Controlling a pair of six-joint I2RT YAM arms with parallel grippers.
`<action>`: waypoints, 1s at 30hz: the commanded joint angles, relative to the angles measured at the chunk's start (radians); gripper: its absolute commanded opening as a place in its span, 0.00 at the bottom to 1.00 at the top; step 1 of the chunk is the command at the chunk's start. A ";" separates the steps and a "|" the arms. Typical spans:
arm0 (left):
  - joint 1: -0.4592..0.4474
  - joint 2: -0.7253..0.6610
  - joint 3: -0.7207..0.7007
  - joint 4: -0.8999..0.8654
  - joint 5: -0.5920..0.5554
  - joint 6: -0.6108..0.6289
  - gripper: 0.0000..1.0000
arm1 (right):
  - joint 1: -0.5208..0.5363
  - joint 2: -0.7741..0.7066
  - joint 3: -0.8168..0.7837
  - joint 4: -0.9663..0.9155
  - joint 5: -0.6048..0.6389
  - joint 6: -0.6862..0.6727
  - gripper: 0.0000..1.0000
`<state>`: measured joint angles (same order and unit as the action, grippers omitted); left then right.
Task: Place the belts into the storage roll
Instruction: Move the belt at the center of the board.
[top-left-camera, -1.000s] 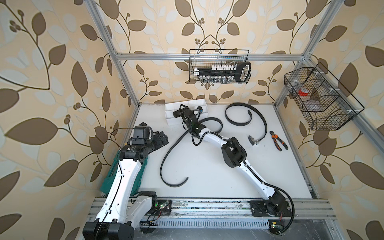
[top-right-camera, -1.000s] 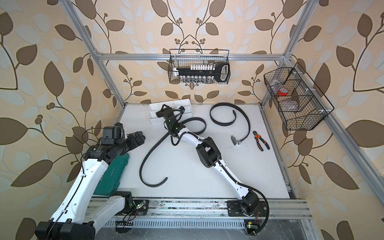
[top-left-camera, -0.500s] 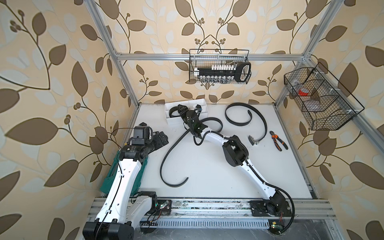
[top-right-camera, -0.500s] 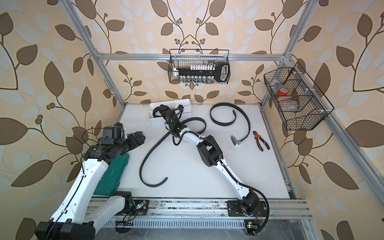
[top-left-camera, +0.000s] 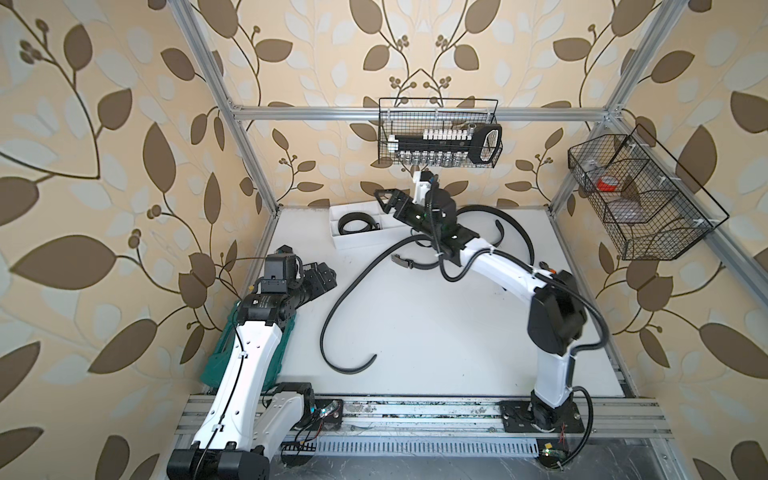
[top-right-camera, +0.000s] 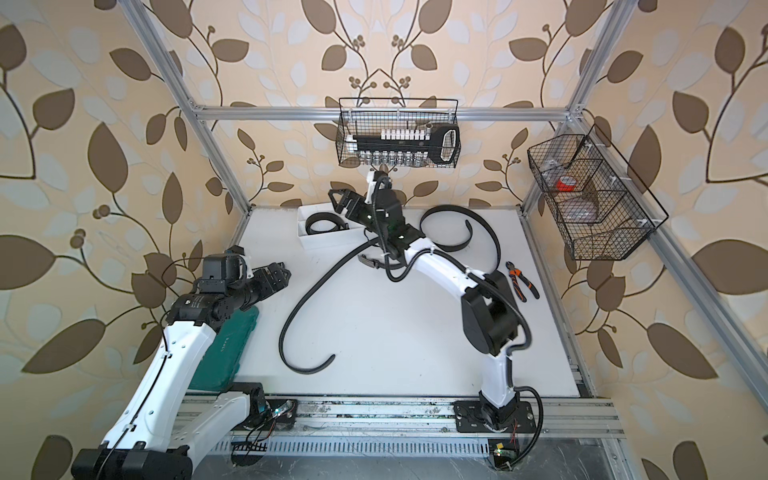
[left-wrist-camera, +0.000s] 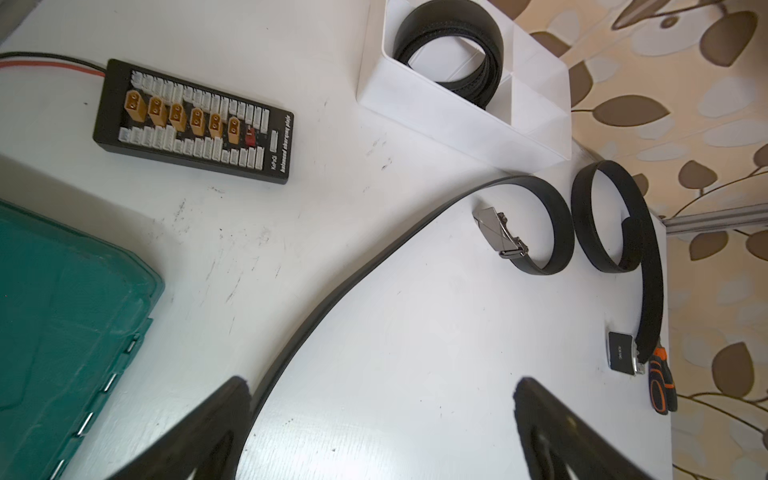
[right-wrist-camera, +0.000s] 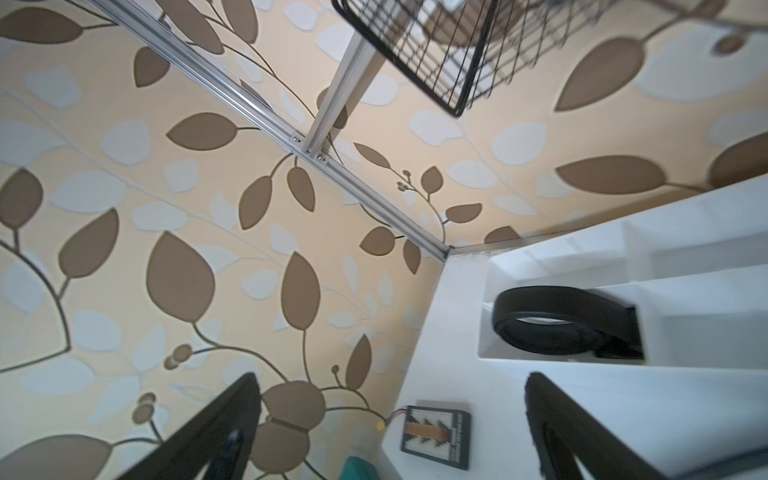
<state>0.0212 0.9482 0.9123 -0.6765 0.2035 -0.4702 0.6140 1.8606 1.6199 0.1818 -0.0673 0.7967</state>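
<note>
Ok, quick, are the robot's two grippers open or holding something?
Left gripper: open, holding nothing.
Right gripper: open, holding nothing.

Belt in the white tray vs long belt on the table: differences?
The tray belt is wound into a tight ring; the long belt lies uncoiled in a sweeping curve, curled only at its buckle end. The tray belt sits in a storage roll compartment; the long belt lies on the table beside it. Both are black straps.
</note>
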 joint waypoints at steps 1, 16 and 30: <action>-0.005 0.067 -0.011 0.032 0.097 0.017 0.99 | 0.011 -0.122 -0.141 -0.393 0.164 -0.375 0.99; -0.530 0.297 0.087 -0.160 -0.347 -0.172 0.99 | -0.131 -0.587 -0.650 -0.651 -0.040 -0.366 0.99; -0.297 0.949 0.604 -0.155 -0.329 0.175 0.99 | -0.159 -0.678 -0.744 -0.574 -0.137 -0.332 0.99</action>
<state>-0.2630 1.8744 1.4715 -0.8001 -0.1158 -0.3901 0.4702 1.2049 0.8864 -0.3996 -0.1635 0.4637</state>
